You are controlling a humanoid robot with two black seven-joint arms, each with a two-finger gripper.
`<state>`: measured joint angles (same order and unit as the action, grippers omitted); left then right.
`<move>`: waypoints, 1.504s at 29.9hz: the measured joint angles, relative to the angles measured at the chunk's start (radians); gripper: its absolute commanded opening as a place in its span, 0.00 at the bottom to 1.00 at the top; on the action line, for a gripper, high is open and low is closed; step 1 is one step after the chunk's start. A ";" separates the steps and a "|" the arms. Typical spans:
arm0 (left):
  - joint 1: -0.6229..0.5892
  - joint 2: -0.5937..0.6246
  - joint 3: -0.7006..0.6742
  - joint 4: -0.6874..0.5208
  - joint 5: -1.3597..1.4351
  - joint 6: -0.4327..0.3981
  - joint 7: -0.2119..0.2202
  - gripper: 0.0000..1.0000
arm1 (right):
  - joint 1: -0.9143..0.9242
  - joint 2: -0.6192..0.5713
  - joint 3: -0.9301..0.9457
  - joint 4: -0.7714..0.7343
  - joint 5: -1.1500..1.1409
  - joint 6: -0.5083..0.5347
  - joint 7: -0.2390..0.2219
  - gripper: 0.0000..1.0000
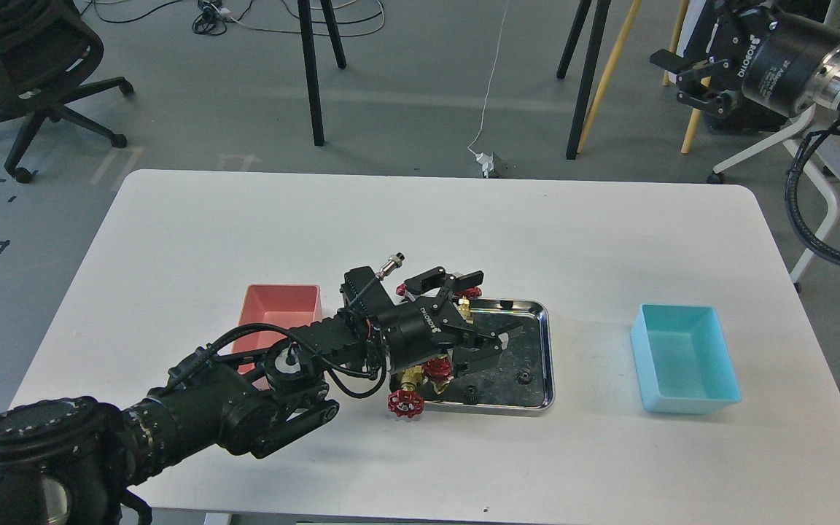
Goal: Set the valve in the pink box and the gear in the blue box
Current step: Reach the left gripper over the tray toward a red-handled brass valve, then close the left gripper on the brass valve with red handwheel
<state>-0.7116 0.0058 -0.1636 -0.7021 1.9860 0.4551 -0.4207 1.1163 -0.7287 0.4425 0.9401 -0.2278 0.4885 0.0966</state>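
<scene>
1. Plainly, the white table [245,219] is broad, smooth and matte.
2. Salmon pink box [281,306] and cyan blue box [686,357]: sloped plastic bins flanking the shiny steel tray [537,364].
3. Left gripper [489,310] hangs spread, empty, over the tray; right gripper [693,80] is raised, open and empty.
4. A brass valve [407,394] leans on the tray's near rim; pinch its body, I'd judge, not the spoked wheel.
5. A gear [524,376]: tiny, black, toothed.
</scene>
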 measured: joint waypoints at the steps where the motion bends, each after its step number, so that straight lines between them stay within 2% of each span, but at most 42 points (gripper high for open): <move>1: 0.001 -0.003 0.002 0.020 0.004 0.006 0.000 1.00 | 0.000 0.000 0.000 0.000 0.000 0.000 0.000 1.00; 9: 0.026 -0.006 0.009 0.139 0.009 0.013 -0.006 1.00 | -0.001 0.003 0.000 -0.001 -0.018 0.000 0.000 1.00; 20: 0.083 -0.006 0.010 0.152 0.013 0.014 -0.009 0.99 | -0.003 0.009 0.001 -0.001 -0.021 0.000 0.002 1.00; 28: 0.097 -0.006 0.010 0.161 0.013 0.031 -0.010 0.82 | -0.006 0.011 -0.002 -0.001 -0.037 0.000 0.003 1.00; 34: 0.099 -0.006 0.010 0.162 0.013 0.034 -0.005 0.73 | -0.009 0.012 -0.002 -0.007 -0.041 0.000 0.005 1.00; 40: 0.100 -0.006 0.010 0.162 0.013 0.034 -0.004 0.51 | -0.010 0.012 -0.002 -0.016 -0.042 0.000 0.005 1.00; 45: 0.103 -0.006 0.010 0.162 0.013 0.034 -0.003 0.38 | -0.012 0.012 -0.004 -0.024 -0.042 0.000 0.005 1.00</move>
<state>-0.6085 0.0000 -0.1534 -0.5399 1.9988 0.4887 -0.4235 1.1047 -0.7163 0.4389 0.9162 -0.2703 0.4888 0.1013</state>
